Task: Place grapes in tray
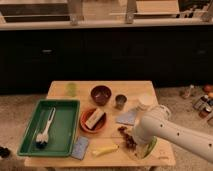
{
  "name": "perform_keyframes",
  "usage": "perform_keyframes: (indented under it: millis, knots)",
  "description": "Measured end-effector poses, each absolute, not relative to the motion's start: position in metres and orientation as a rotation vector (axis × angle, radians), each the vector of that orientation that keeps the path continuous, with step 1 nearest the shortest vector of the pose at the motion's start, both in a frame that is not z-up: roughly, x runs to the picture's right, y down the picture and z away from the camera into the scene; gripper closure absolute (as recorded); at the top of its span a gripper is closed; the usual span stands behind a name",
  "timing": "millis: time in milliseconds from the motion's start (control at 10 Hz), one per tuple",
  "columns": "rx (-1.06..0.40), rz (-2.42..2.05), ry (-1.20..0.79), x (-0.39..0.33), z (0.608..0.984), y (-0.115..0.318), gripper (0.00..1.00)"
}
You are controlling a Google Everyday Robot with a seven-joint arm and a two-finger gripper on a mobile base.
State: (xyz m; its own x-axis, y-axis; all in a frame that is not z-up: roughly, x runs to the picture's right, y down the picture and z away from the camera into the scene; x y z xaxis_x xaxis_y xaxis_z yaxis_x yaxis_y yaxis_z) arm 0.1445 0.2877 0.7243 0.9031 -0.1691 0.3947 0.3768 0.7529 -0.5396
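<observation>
The grapes, a small dark red cluster, lie on the wooden table right of centre near the front. My gripper is at the end of the white arm, low over the table, right at the grapes' right side and mostly hidden by the arm's wrist. The green tray sits at the table's front left with a white brush in it, well apart from the gripper.
An orange bowl holding a pale block stands between tray and grapes. A maroon bowl, small cup, green cup, white lid, grey cloth, sponge, yellow banana piece and green-rimmed plate share the table.
</observation>
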Motion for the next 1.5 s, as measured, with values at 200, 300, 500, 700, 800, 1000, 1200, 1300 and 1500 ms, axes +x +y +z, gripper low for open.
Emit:
perform_keyframes:
  millis: [200,300,500,700,800,1000,1200,1300,1500]
  knots:
    - [-0.648,-0.306,-0.337,0.144,0.728,0.290,0.20]
    - [-0.640,-0.297,-0.330,0.144,0.732,0.289,0.20]
    - [-0.609,-0.254,-0.301,0.146,0.739,0.287,0.20]
    - [-0.586,-0.225,-0.279,0.147,0.744,0.285,0.20]
    - [-0.571,-0.217,-0.275,0.145,0.747,0.284,0.20]
    - [-0.534,-0.221,-0.278,0.140,0.753,0.283,0.20]
    - [-0.510,-0.222,-0.290,0.135,0.759,0.283,0.20]
    - [-0.498,-0.225,-0.297,0.132,0.762,0.283,0.20]
    - [-0.469,-0.216,-0.309,0.132,0.768,0.281,0.20]
